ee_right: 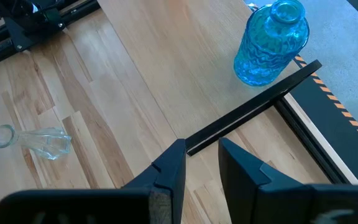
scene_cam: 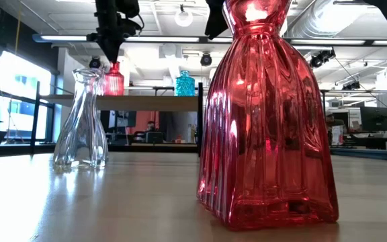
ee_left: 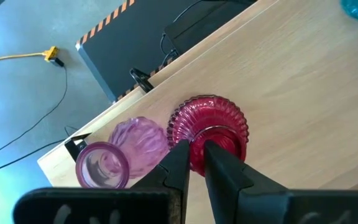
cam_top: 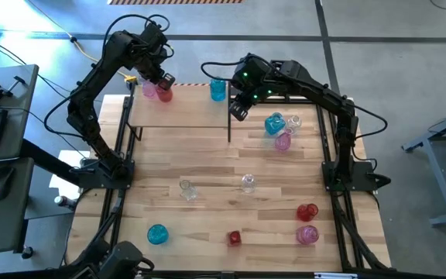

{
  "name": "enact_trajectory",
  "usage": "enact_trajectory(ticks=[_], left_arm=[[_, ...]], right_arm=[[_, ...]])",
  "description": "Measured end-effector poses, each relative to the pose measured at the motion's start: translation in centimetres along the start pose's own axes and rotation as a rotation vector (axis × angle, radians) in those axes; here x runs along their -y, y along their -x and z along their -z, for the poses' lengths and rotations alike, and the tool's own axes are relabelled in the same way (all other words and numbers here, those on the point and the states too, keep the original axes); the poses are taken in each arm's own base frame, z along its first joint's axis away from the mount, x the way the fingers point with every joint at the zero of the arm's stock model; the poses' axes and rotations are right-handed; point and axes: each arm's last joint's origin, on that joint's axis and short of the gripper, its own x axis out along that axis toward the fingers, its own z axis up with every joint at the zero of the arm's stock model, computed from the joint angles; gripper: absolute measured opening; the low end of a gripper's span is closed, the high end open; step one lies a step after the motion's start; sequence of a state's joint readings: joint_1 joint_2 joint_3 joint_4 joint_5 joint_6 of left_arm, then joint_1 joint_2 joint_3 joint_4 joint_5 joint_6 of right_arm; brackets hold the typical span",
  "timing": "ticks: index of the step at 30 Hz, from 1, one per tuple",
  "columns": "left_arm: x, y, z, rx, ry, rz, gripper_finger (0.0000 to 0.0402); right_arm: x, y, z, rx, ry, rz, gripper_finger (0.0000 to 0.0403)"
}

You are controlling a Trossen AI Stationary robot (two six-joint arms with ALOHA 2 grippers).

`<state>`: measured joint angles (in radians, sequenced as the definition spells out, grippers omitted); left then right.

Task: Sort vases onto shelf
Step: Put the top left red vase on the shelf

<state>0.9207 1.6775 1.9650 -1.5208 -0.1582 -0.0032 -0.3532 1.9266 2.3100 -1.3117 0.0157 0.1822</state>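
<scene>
The left gripper (ee_left: 194, 163) pinches a red vase's (ee_left: 209, 127) neck on the shelf's (cam_top: 184, 112) far left, beside a pink vase (ee_left: 120, 152). The right gripper (ee_right: 199, 163), fingers narrowly apart and empty, hovers by the shelf's right edge near a blue vase (ee_right: 270, 42). More vases dot the plank table (cam_top: 215, 159); grey floor (cam_top: 409, 46) surrounds it.

Three vases (cam_top: 163, 93) on the shelf (cam_top: 178, 115), others scattered on the tabletop (cam_top: 207, 203) before and right of it

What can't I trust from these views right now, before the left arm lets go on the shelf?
- Left gripper: whether its fingers grip the red vase or just flank its neck; left wrist view, fingers cover the contact.
- Red vase's top: high view, the arm covers it.
- Table behind the near red vase: low view, it blocks the right half.
- Right gripper: empty, slightly apart.
</scene>
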Motion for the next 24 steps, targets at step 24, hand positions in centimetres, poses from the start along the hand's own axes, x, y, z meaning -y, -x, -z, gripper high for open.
enact_trajectory(ticks=[24], left_arm=[[0.3, -1.0, -1.1, 0.036, 0.008, 0.044, 0.0033]], right_arm=[[0.0, 0.0, 0.0, 0.000, 0.000, 0.000, 0.0076]])
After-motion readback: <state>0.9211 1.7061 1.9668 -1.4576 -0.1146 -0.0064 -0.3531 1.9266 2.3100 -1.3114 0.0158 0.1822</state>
